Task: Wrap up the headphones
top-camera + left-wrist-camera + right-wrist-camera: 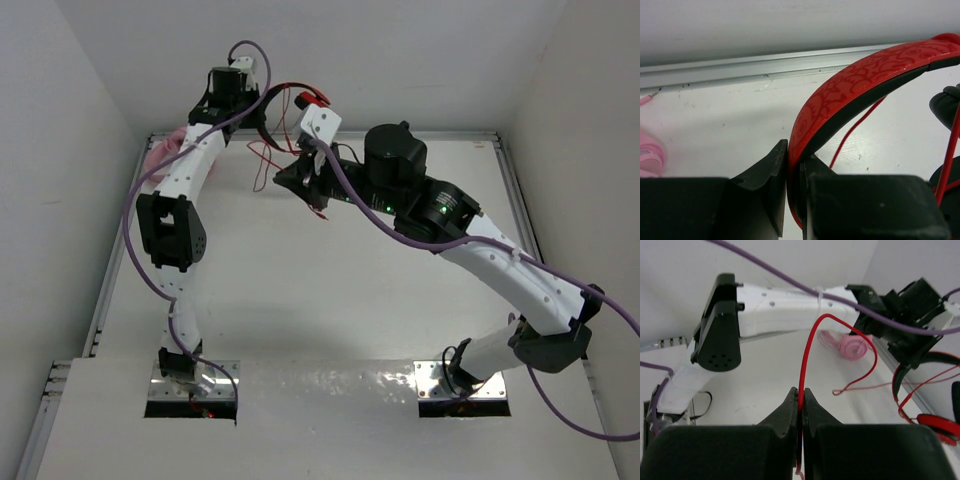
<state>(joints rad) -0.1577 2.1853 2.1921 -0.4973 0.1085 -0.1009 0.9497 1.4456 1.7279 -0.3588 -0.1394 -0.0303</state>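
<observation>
- Two fingers of the left gripper [792, 167] press on the red headband [855, 82] of the headphones [308, 96]. One finger is on the patterned outer face and the other on the black inner lining.
- From this pinch the headband goes up in an arc to the right, over the white table [715, 125].
- Under the arc the thin red cord [855, 127] runs slanted, and it does not touch the left fingers.
- The right gripper [801, 402] has its fingers closed on the same cord, which is squeezed between the tips.
- Above the right fingers the cord stands up, bends over in a loop and comes down near the pink headphones [852, 346].
- One red ear cup [939, 424] shows at the right edge of the right wrist view, below the left gripper and well apart from the right fingers.
- In the top view the headphones are at the far side of the table, between the two wrists.
- The pink headphones lie at the far left, beside the metal rail [765, 62].
</observation>
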